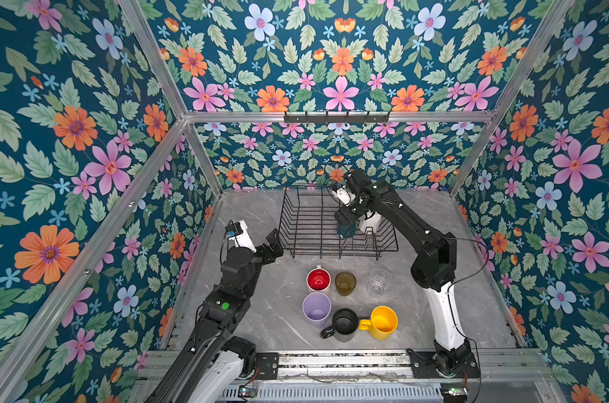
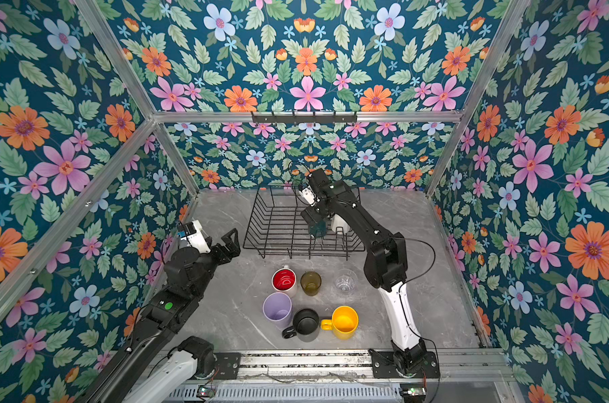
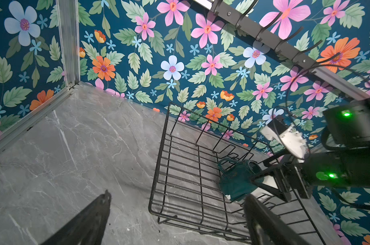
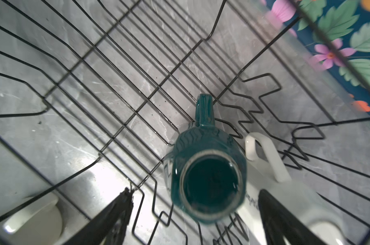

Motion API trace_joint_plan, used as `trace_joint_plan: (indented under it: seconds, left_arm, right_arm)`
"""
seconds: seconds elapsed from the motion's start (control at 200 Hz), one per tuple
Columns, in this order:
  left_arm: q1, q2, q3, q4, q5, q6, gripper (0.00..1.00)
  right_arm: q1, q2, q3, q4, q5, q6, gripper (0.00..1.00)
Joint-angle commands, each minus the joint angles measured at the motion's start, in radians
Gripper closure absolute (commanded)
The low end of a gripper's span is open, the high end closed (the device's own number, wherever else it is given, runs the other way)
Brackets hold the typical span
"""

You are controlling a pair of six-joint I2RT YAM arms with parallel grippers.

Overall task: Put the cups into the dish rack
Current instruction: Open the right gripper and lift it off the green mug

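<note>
One dark-green mug [image 4: 207, 169] in dish rack [image 1: 331, 249], between spread jaws of right gripper [image 4: 194, 192]

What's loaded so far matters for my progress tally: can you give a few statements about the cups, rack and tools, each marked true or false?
1. Six cups stand on the table outside the dish rack. True: red-lined white mug, amber glass, clear glass, lilac tumbler, black mug, yellow mug.
2. The dark-green mug is inside the dish rack. True.
3. The right tool is shut on the yellow mug. False: it is open over the dark-green mug.
4. The left tool holds the lilac tumbler. False: it is open and empty, beside the dish rack.
5. A cream mug sits next to the dark-green mug. True.
</note>
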Motion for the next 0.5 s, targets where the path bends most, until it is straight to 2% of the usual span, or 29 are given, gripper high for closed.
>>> trace_joint_plan:
  seconds: [0.0,0.28,0.495]
  left_arm:
    - [0.001,-0.005,0.009,-0.012,-0.01,-0.002,0.0]
    - [0.001,-0.03,0.014,-0.058,-0.011,0.0,0.0]
    - [0.0,-0.038,0.008,-0.091,-0.001,-0.007,0.0]
  right_arm:
    - [-0.001,-0.078,-0.085,0.105,-0.044,0.081,0.08]
    - [-0.001,-0.381,-0.485,0.312,-0.088,0.241,0.08]
    - [0.0,-0.593,-0.757,0.418,-0.059,0.331,0.08]
